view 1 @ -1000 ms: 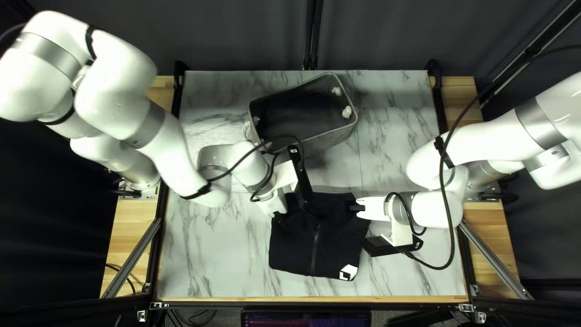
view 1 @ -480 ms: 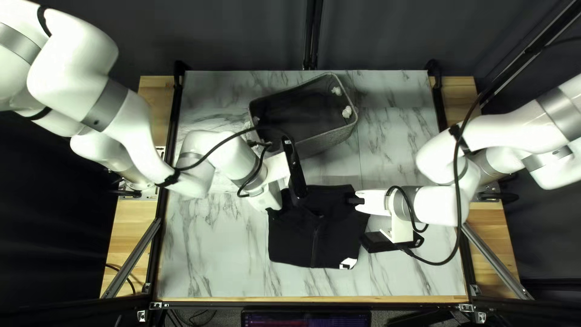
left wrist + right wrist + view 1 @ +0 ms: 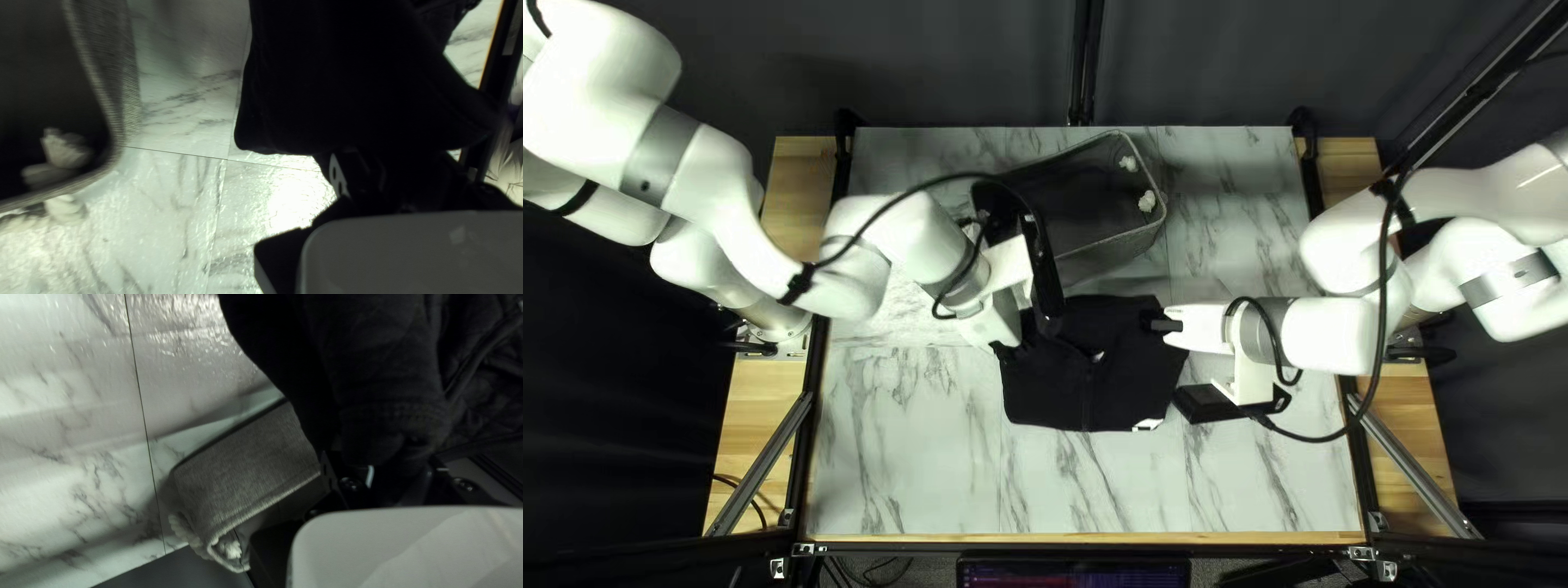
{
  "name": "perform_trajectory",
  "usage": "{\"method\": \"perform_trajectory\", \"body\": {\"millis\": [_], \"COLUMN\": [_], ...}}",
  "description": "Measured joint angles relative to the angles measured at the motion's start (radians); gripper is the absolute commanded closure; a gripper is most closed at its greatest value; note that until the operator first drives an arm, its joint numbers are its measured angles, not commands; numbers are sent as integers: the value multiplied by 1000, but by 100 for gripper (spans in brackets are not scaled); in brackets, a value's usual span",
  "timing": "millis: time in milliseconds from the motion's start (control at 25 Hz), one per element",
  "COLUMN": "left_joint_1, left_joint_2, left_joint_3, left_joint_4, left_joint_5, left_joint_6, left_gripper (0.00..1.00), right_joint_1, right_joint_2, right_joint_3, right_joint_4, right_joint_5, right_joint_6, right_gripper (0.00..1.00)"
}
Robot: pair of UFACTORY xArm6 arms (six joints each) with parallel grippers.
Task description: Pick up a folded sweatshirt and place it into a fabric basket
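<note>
Sweatshirt held just short of the basket

Seen from above, with 12 o'clock at the far edge, a black sweatshirt hangs below the basket, at its 6 o'clock. The left claw is clenched on the cloth near its 10 o'clock corner; the right claw grasps it at 2 o'clock. The step in hand looks to be the carry, with the drop into the basket to come. I cannot tell whether the lower hem touches the table.

The next move calls for both arms to lift together, clear the basket's rim, travel toward 12 o'clock, then lower and let go. The near wall is the edge to watch: a low hem could snag and drag the basket. The left arm's black bar overlaps the rim at 7 o'clock and may bump it. White knots sit inside at 3 o'clock. Marbled tabletop shows at 4 and 8 o'clock of the sweatshirt, giving room to back off
</note>
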Motion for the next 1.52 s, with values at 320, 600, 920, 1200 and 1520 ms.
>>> {"method": "perform_trajectory", "body": {"millis": [320, 600, 920, 1200, 1520], "left_joint_1": [96, 264, 468, 632, 732], "left_joint_2": [-66, -130, -157, -131, -58], "left_joint_3": [-49, -79, -166, -260, -290], "left_joint_4": [-9, -77, -141, -183, -225], "left_joint_5": [127, 251, 402, 510, 521], "left_joint_6": [81, 265, 455, 601, 728], "left_gripper": [100, 100, 100, 100, 100], "right_joint_1": [-98, -245, -430, -561, -681], "right_joint_2": [-60, -68, -18, 67, 165], "right_joint_3": [-96, -169, -228, -309, -347], "right_joint_4": [113, 203, 302, 380, 447], "right_joint_5": [78, 82, -5, -62, -164], "right_joint_6": [-225, -413, -611, -761, -886], "right_gripper": [100, 100, 100, 100, 100]}}
